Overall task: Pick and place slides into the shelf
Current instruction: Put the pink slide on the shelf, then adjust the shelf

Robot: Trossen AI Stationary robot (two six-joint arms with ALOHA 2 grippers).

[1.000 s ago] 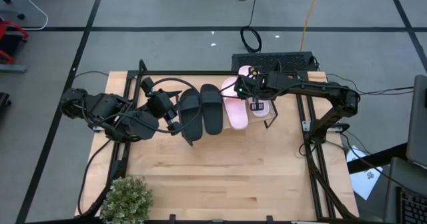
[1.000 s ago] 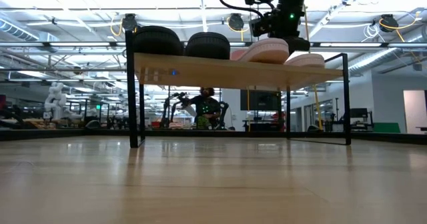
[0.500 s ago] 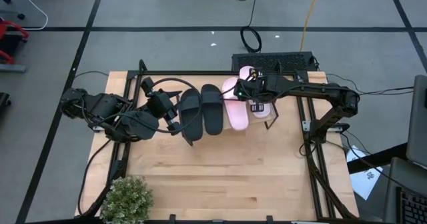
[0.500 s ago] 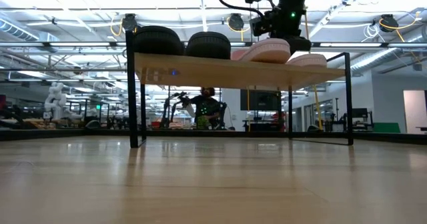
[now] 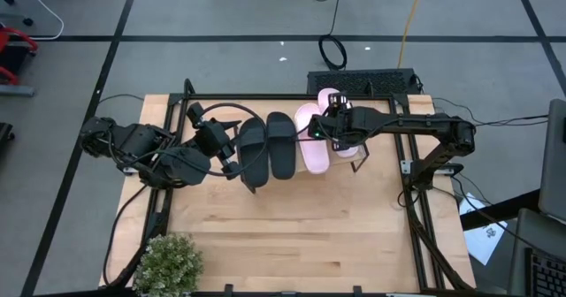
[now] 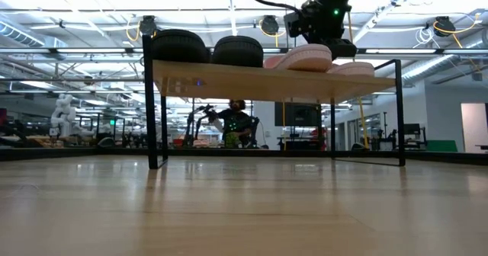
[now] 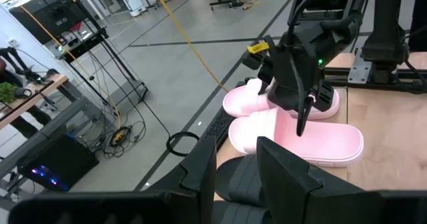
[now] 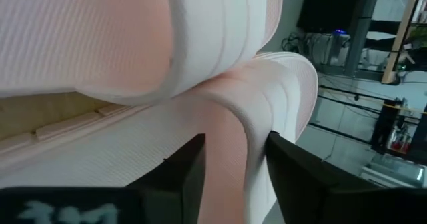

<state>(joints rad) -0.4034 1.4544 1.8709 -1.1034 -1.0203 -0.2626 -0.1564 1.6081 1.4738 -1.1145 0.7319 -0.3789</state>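
Note:
The shelf (image 6: 267,82) carries two black slides (image 5: 251,151) (image 5: 281,145) and two pale pink slides (image 5: 311,147) (image 5: 329,95) side by side on its plank. The leftmost black slide lies askew, its near end past the plank's edge. My left gripper (image 5: 234,153) is above this slide's left side, part open. My right gripper (image 5: 334,131) stands open over the pink slides. Its fingers (image 8: 293,177) straddle a pink strap's edge (image 8: 233,151); whether they touch it, I cannot tell. My left gripper has nothing between its two fingers, above the slide's left side about halfway along. The fingers come level from the table's left. The slide rests on the shelf's plank.
A potted plant (image 5: 168,263) stands at the table's near left corner. Black frame rails (image 5: 411,191) run along both sides. A black box (image 5: 363,80) sits behind the shelf. Bare tabletop (image 5: 301,235) lies in front of the shelf. A person (image 6: 236,123) shows in the room behind.
My right gripper has opened above the pink slides, barely moving from its place. The slides stay on the shelf.

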